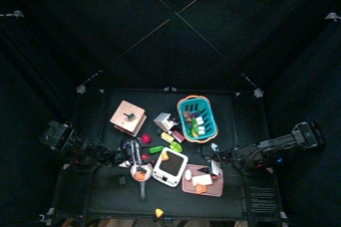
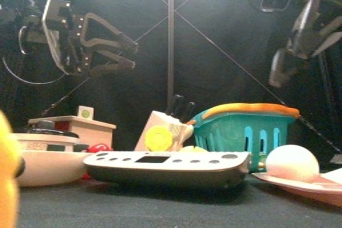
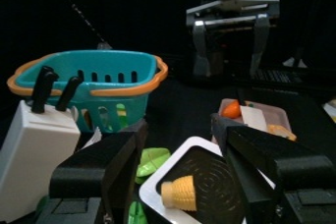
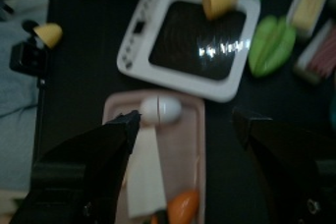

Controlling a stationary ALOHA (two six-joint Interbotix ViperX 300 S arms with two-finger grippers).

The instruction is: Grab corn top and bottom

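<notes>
A yellow piece that looks like the corn (image 1: pixel 159 212) lies at the table's front edge. It is large and blurred at the far left of the front view (image 2: pixel 7 172) and small in the right wrist view (image 4: pixel 47 34). A second yellow-orange piece (image 3: pixel 191 191) sits on the white scale (image 3: pixel 234 184). My left gripper (image 3: pixel 191 159) is open and empty, raised above the scale's left side (image 1: pixel 134 154). My right gripper (image 4: pixel 191 140) is open and empty, raised over the pink board (image 4: pixel 157 169) that carries an egg (image 4: pixel 160 107).
A teal basket (image 1: pixel 197 116) with an orange rim stands at the back, a white knife block (image 3: pixel 33 144) beside it. A tan box (image 1: pixel 128 114) sits at the back left. A green pepper (image 4: pixel 269 43) lies beside the scale.
</notes>
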